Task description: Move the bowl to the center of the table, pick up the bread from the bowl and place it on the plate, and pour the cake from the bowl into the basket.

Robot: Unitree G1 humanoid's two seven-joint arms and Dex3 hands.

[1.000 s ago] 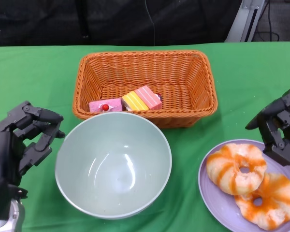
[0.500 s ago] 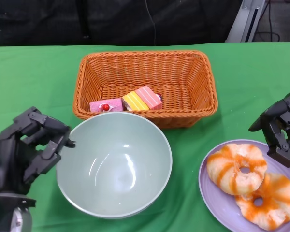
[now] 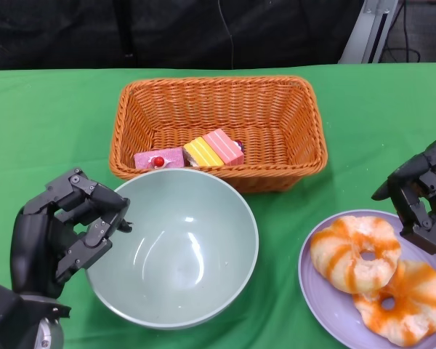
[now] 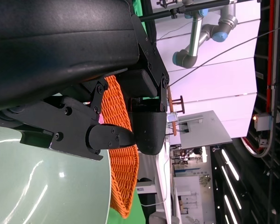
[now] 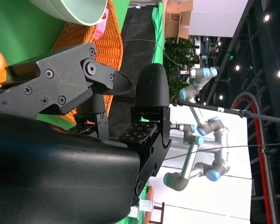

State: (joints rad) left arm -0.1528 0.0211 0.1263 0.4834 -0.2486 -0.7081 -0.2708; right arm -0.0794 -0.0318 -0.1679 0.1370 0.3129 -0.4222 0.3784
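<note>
I see the pale green bowl [image 3: 171, 249] sitting empty on the green worktop [image 3: 51, 123], right in front of the orange wicker basket [image 3: 218, 131], its far rim just beside the basket's near wall. My left hand [image 3: 65, 233] is at the bowl's left rim with its fingers [image 3: 105, 207] curled toward the rim; whether they actually grip it I cannot tell from here, and the left wrist view only shows fingers closed above the bowl's inside. Cake pieces lie in the basket: a pink one [image 3: 158, 158] with a red dot, and a yellow-and-pink one [image 3: 214, 149] beside it. Two orange-striped breads [image 3: 354, 254] rest on the purple plate [image 3: 312, 280] at the right. My right hand [image 3: 421, 196] hangs over the plate's far edge, fingers apart and holding nothing
</note>
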